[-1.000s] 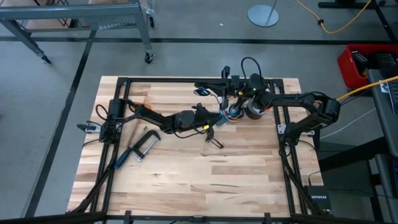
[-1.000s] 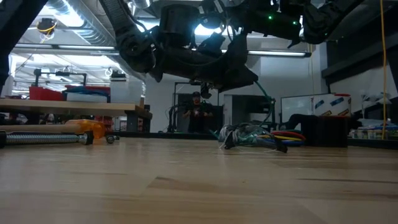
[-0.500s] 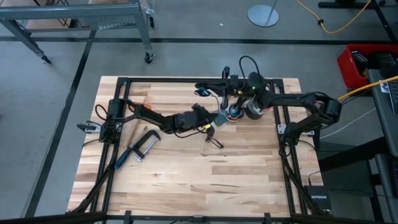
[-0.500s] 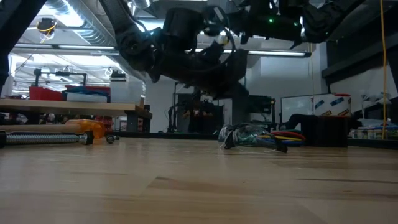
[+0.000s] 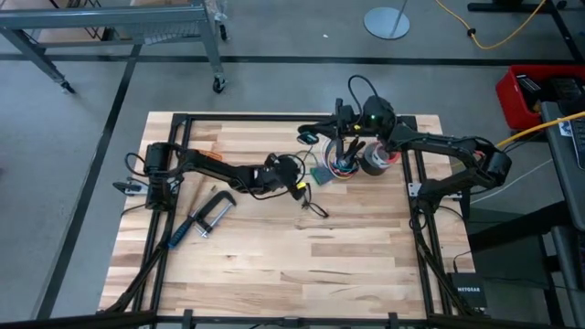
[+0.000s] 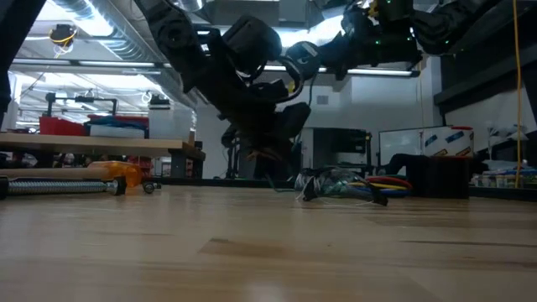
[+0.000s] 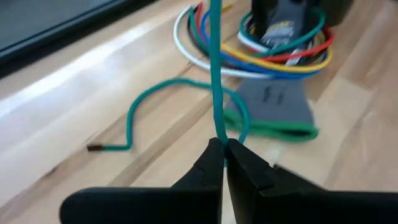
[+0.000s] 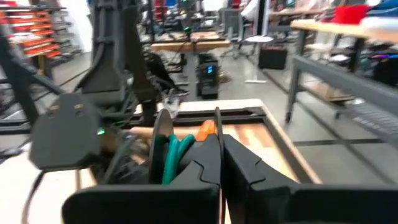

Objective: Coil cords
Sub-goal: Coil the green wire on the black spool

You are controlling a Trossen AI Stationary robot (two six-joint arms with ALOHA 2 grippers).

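A thin green wire (image 7: 214, 74) runs from my left gripper (image 7: 222, 144) straight out of that view. Its loose end (image 7: 99, 147) curls on the table. My left gripper (image 5: 304, 186) is shut on it at mid-table, next to the bundle of multicoloured wires (image 5: 345, 166). My right gripper (image 5: 309, 137) is higher, near the far edge. Its fingers (image 8: 221, 146) look shut, with two green strands (image 8: 169, 155) beside them. I can make out a thin black cable with a yellow piece. My left gripper pinches the green wire (image 7: 219, 134) between its two fingertips, partway along its length. The stretch beyond the fingers is drawn straight and taut, and the end part lies slack on the table. My right gripper has green strands (image 8: 166, 163) against the outer side of one finger. I cannot tell whether any wire is pinched.
A grey flat piece (image 7: 273, 102) lies under the wire by the bundle. Small black wire loops (image 5: 315, 208) lie nearer the table's near side. A metal clamp (image 5: 203, 219) lies at the left. A dark roll (image 5: 373, 163) stands by the bundle.
My left gripper has gone a little toward the table's left edge and tipped down toward the table. My right gripper has come down a little.
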